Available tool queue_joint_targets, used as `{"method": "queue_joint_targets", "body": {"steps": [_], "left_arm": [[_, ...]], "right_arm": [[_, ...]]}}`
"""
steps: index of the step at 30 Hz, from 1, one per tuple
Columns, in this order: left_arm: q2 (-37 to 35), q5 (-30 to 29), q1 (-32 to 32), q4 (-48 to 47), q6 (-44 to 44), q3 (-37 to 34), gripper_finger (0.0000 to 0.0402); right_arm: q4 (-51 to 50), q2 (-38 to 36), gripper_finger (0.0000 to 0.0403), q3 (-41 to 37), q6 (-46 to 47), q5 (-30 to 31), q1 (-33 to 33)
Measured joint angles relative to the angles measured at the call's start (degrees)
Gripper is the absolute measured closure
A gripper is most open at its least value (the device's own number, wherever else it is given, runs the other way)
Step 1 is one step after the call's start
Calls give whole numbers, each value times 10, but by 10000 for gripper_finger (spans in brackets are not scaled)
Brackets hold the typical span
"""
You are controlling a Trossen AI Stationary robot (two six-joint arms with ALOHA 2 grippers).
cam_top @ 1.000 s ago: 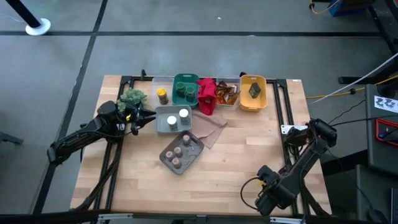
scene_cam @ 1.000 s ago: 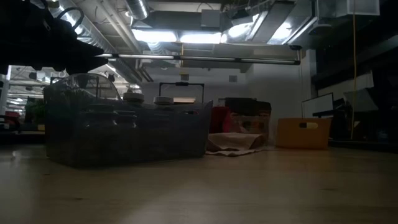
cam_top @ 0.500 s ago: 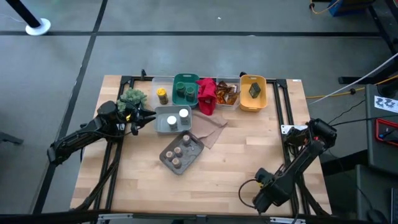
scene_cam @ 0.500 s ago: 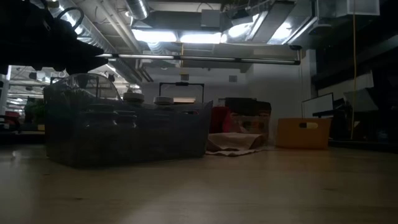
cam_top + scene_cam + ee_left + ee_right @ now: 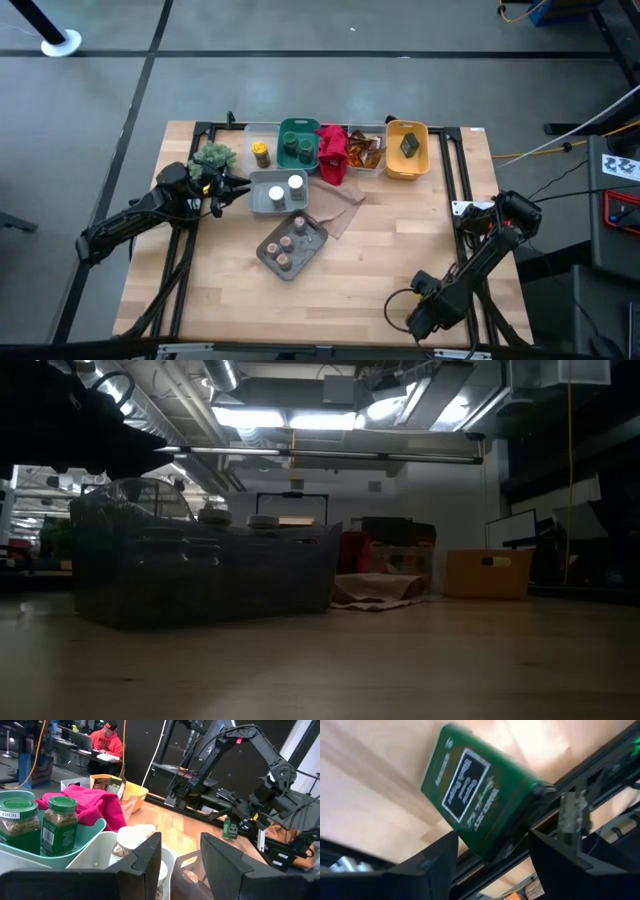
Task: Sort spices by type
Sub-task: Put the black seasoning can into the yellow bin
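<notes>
Working at the table's front right corner, you are risking a bad pick on the green packet point(image 5: 480, 795): it is standing upright near the wood's edge, right against the dark frame rail point(image 5: 580, 780), and a packet pressed there is giving the fingers little to bite on. If the right gripper point(image 5: 492, 851) is closing off-centre, it is likely pinching only a corner, and the packet could be twisting free, sliding off the table or wedging under the rail. A fingertip catching the rail is the other worry. The haul afterwards is looking long too, since the yellow bin point(image 5: 392, 165) holding a similar dark packet point(image 5: 408, 145) is sitting at the far edge, well apart from this corner, so a weak hold may be failing on the way. Right now the right fingers point(image 5: 435, 865) are standing apart with the packet's lower end between them; you are not seeing them clamped on it. Your left gripper point(image 5: 181, 851) is waiting with fingers apart and nothing between them, just beside the grey bin point(image 5: 258, 203) of white-lidded jars point(image 5: 296, 184).
</notes>
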Motion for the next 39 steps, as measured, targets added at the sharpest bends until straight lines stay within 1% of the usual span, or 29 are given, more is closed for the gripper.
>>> {"method": "queue_joint_targets", "body": {"steps": [7, 11, 13, 17, 20, 30, 39], "left_arm": [[0, 0, 0, 0, 1, 0, 274], [0, 0, 0, 0, 1, 0, 274], [0, 0, 0, 0, 1, 0, 274], [0, 0, 0, 0, 1, 0, 274], [0, 0, 0, 0, 1, 0, 274], [0, 0, 0, 0, 29, 0, 274], [0, 0, 0, 0, 29, 0, 274]], "right_arm": [[18, 0, 165, 1, 0, -9, 0], [16, 0, 165, 19, 1, -6, -3], [16, 0, 165, 33, 3, 7, -8], [17, 0, 165, 64, 4, 58, -25], [14, 0, 165, 77, 4, 70, -35], [-35, 0, 165, 101, 11, 69, -41], [-9, 0, 165, 98, 40, 76, -35]]}}
